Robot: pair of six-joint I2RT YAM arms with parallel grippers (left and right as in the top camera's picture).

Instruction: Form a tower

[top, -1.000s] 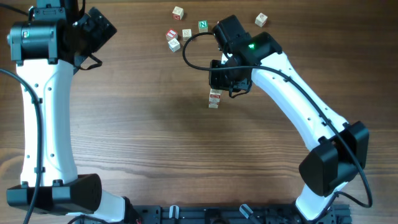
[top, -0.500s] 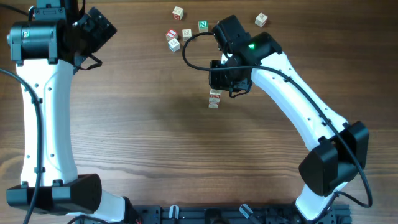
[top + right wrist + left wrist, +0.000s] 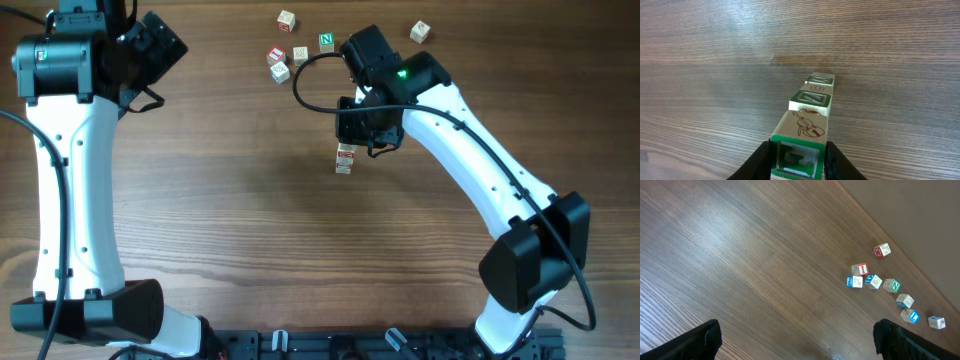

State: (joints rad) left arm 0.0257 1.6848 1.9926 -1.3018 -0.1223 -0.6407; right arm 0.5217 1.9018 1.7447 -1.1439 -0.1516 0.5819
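The right gripper (image 3: 798, 161) was clamped on the flat sides of the top cube (image 3: 796, 154) of the tower (image 3: 810, 100), likely light and tippy; the left gripper (image 3: 796, 332) gaped open.

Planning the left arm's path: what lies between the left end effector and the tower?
Overhead view: bare tabletop between the left end effector and the tower; loose cubes lie off that line.

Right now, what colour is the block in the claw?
The block is green-edged; right wrist view.
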